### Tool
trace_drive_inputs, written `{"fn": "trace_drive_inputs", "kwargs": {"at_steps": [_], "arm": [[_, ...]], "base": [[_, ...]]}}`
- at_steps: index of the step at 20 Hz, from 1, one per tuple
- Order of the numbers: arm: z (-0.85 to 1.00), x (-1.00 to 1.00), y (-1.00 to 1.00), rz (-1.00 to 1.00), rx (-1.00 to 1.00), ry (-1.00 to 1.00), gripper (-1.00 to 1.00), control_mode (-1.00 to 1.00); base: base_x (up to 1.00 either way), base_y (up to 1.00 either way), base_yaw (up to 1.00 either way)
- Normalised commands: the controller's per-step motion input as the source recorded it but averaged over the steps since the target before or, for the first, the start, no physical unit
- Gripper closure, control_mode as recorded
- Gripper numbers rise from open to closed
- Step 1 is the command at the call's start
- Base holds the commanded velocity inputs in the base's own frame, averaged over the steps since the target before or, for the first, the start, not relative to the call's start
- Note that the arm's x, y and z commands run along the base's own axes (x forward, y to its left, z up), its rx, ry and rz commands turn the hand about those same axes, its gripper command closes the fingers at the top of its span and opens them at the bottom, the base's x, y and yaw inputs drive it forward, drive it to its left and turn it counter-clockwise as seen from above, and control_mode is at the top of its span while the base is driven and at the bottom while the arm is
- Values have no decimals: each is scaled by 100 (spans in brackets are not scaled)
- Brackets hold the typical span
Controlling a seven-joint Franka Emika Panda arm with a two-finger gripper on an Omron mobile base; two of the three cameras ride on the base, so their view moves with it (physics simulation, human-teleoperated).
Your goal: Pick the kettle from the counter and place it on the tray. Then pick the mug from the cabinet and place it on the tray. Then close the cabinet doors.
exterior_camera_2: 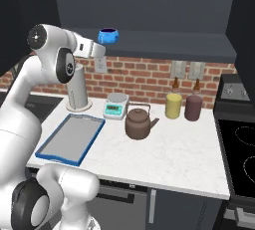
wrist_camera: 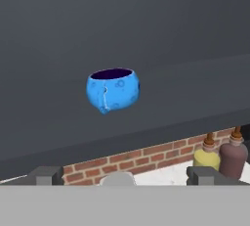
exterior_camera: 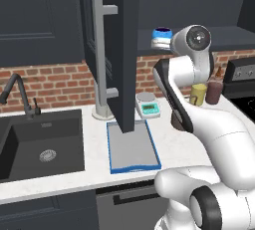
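While the hand is raised to shelf height, you will find the mug [wrist_camera: 113, 90] straight ahead of the fingers [wrist_camera: 46, 175], centred between them and above their tips, resting on the dark shelf of the cabinet [exterior_camera_2: 164, 42]; the two tips stand well apart with nothing between them, so the gripper [wrist_camera: 124, 176] is wide open and holds nothing. Note that the mug is still some way beyond the tips and touches neither; the exact gap cannot be judged from the hand view. Below the fingers, on the counter [exterior_camera_2: 184, 154], sits the kettle [exterior_camera_2: 138, 122], upright, just beside the small white scale [exterior_camera_2: 116, 106]; the tray [exterior_camera_2: 72, 139] lies flat further below and towards the sink [exterior_camera: 40, 144] side, with nothing on it. To the fingers' right and below, observe the yellow canister [exterior_camera_2: 173, 105] and the maroon canister [exterior_camera_2: 193, 107] against the brick wall. One cabinet door [exterior_camera: 117, 50] stands open, its grey bar handle [exterior_camera: 102, 57] facing you.
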Motion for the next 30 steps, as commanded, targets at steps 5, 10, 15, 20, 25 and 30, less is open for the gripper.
{"fn": "trace_drive_inputs", "kwargs": {"at_steps": [5, 10, 15, 20, 25, 30], "arm": [[0, 0, 0, 0, 0, 0, -100, -100], [0, 0, 0, 0, 0, 0, -100, -100], [0, 26, 4, 0, 0, 0, -100, -100], [0, 32, 1, 0, 0, 0, -100, -100], [0, 40, 10, 0, 0, 0, -100, -100], [0, 41, 1, 0, 0, 0, -100, -100]], "base": [[0, 0, 0], [0, 0, 0], [0, 0, 0], [0, 0, 0], [0, 0, 0], [0, 0, 0]]}}
